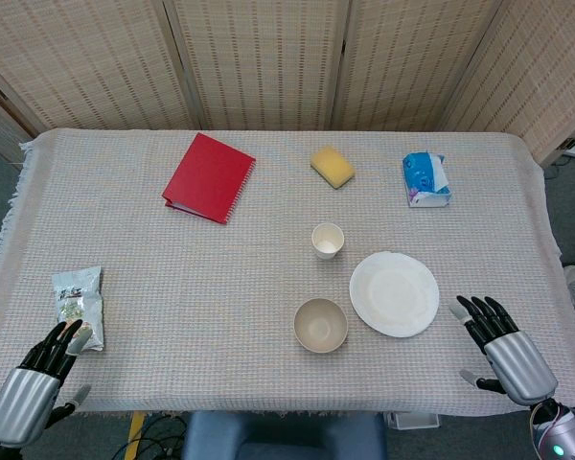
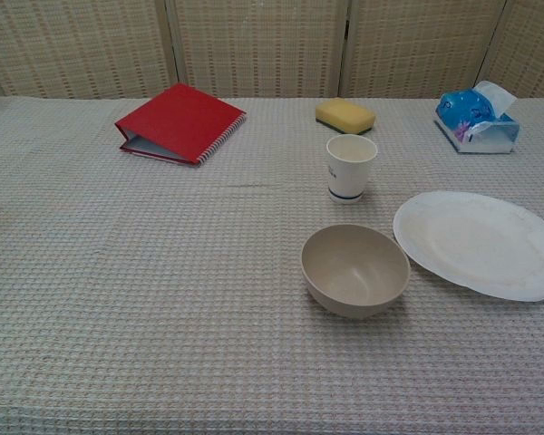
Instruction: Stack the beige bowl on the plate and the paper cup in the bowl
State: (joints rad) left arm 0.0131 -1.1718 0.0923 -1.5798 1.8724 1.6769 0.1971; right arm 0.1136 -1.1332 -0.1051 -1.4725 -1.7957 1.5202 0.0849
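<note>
bowl [image 1: 320, 325]: sitting upright on the cloth, just left of the plate [image 1: 394, 293], not on it yet
cup [image 1: 327, 241]: upright, just behind the bowl, on its own
left hand [image 1: 40, 369]: near the table's front left corner, fingers apart, holding nothing, tips by a snack packet [image 1: 78, 305]
right hand [image 1: 501, 346]: front right, fingers spread, nothing in it, right of the plate

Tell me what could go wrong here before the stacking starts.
The paper cup stands close behind the beige bowl, so a reach for the bowl might knock it over. The bowl sits just beside the plate; lifting it across could nudge the plate. The left hand hovers near a snack packet and could hit it if it moves down.
</note>
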